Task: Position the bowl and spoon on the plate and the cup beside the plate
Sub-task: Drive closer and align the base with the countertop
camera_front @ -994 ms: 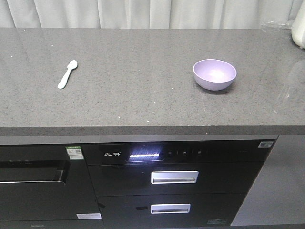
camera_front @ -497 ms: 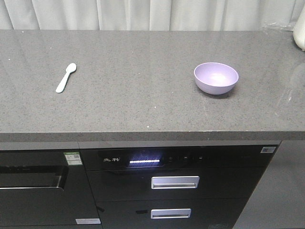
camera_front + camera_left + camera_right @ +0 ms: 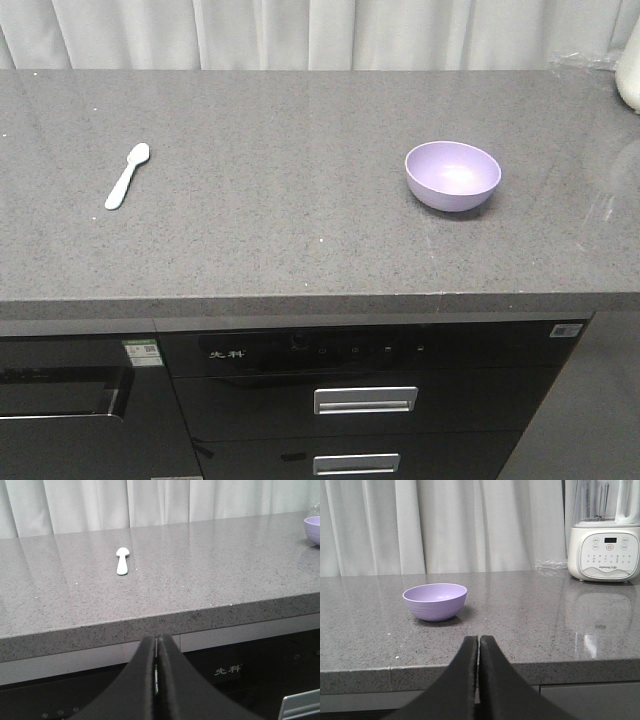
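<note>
Countertop of grey stone carries only two of the task's things. In the front view the spoon lies flat toward 9 o'clock, with its head pointing to about 1 o'clock. The bowl stands upright and empty toward 3 o'clock, well apart from the spoon. No plate and no cup shows in any view, so their place cannot be told.

The left gripper hangs before the counter edge with its fingers pressed together and nothing between them. The spoon is at its 11 o'clock. The right gripper is likewise closed and empty, with the bowl at its 11 o'clock and a white blender at 2 o'clock.

The task seems to be at its very start, since nothing is grasped or placed. The next move probably asks one gripper to spread its fingers, rise above the counter edge and reach toward its thing. With no plate in sight, the goal spot stays unsure.
</note>
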Motion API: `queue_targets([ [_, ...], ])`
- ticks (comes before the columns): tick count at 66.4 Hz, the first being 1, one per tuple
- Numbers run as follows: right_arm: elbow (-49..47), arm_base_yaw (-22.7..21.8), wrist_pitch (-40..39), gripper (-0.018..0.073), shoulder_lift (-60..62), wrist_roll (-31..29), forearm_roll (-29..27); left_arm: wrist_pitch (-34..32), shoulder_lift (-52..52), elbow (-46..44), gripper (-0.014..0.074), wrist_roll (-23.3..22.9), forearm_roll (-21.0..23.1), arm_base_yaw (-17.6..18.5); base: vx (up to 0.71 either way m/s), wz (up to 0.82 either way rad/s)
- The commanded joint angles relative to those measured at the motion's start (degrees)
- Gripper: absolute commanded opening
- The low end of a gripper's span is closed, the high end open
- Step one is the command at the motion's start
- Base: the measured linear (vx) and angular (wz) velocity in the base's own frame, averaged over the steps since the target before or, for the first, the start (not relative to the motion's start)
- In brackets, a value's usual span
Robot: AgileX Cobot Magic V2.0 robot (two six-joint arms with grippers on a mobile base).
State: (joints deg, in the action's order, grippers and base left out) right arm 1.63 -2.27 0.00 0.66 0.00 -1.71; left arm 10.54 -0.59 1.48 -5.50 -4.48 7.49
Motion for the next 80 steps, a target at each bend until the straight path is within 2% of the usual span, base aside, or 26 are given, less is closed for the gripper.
queue_targets([
  [1,0.2,-0.3,-3.9,-0.0003,0.4,0.0,0.2,-4.0,0.4,-0.4,-0.0006,-0.8,0.2,0.0,0.07,-0.02],
  [80,0.2,-0.3,-3.9,-0.0003,0.4,0.0,0.2,-4.0,0.4,-0.4,-0.0006,-0.8,0.2,0.0,0.06,-0.02],
])
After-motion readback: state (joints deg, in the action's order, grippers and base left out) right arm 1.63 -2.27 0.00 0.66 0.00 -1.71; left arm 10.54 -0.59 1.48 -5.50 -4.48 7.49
